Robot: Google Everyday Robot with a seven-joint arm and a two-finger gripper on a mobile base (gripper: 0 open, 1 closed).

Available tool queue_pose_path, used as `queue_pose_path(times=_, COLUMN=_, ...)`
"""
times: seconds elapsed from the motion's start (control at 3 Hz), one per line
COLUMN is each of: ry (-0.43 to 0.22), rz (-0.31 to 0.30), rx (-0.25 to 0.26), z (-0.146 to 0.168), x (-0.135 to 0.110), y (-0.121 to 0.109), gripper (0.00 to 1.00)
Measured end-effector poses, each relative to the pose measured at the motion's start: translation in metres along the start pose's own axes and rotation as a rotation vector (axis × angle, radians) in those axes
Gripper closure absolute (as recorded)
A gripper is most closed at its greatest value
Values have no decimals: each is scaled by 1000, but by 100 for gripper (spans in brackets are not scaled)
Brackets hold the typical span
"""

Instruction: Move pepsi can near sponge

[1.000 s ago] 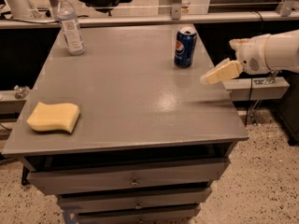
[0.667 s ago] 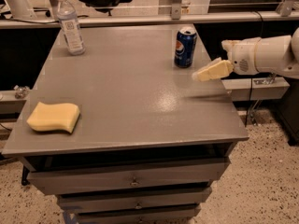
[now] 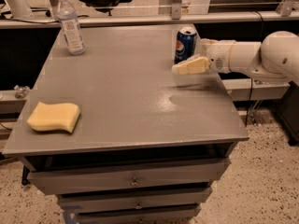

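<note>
The pepsi can [image 3: 185, 42], dark blue with a silver top, stands upright near the far right edge of the grey table [image 3: 126, 92]. The sponge [image 3: 53, 117], a pale yellow wavy slab, lies at the front left of the table, far from the can. My gripper [image 3: 187, 62] reaches in from the right on a white arm [image 3: 252, 55]. It is open, with one pale yellow finger [image 3: 191, 65] just in front of the can's base and the other mostly hidden at the can's right. It holds nothing.
A clear plastic water bottle [image 3: 70, 23] stands at the far left corner of the table. Drawers [image 3: 133, 181] sit under the tabletop. A bench and chair lie behind the table; speckled floor lies to the right.
My gripper has moved left and toward the can, from off the table's right edge to right beside the can's base. The can, sponge and bottle have not moved.
</note>
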State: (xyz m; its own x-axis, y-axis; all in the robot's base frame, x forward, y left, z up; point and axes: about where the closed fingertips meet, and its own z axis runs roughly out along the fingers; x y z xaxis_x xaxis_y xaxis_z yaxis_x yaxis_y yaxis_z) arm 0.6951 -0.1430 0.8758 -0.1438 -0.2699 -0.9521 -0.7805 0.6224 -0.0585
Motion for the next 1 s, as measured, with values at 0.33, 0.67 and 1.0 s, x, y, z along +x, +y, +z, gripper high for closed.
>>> queue_pose_path(times=0.33, ry=-71, rz=-6, rx=-9, z=32, x=-12, y=-6, gripper=0)
queue_pose_path(times=0.67, ry=-116, rz=-35, rx=9, z=47, x=-21, y=-14, gripper=16)
queue_pose_path(times=1.0, ry=-141, rz=-44, rx=16, z=55, x=-24, y=-16, gripper=40)
